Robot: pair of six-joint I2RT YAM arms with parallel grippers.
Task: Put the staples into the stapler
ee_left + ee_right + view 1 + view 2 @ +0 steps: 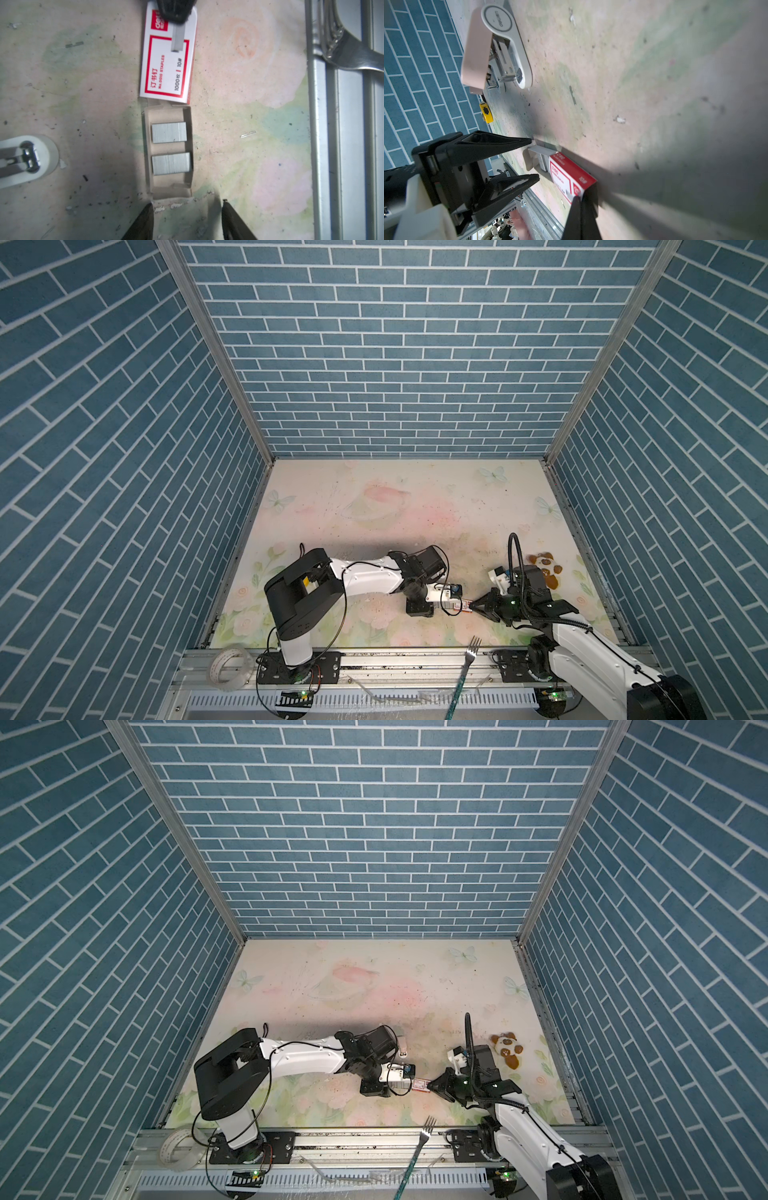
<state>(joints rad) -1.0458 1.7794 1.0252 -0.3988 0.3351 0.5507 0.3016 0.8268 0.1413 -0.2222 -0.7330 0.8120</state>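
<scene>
The right gripper (577,200) holds a thin strip of staples over the red-and-white staple box sleeve (168,68), while the left gripper (187,202), jaws released, straddles the pulled-out tray (164,113), whose staples (169,132) lie exposed near the open stapler (27,160).

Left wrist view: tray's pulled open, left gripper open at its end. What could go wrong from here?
1. The staples sit as two loose blocks in the tray. The open left gripper straddles its ragged end flap, so a nudge could skew the tray or spill them.
2. The right gripper, shut, seems only to pinch one end of a strip of staples, so it might pivot or slide.
</scene>
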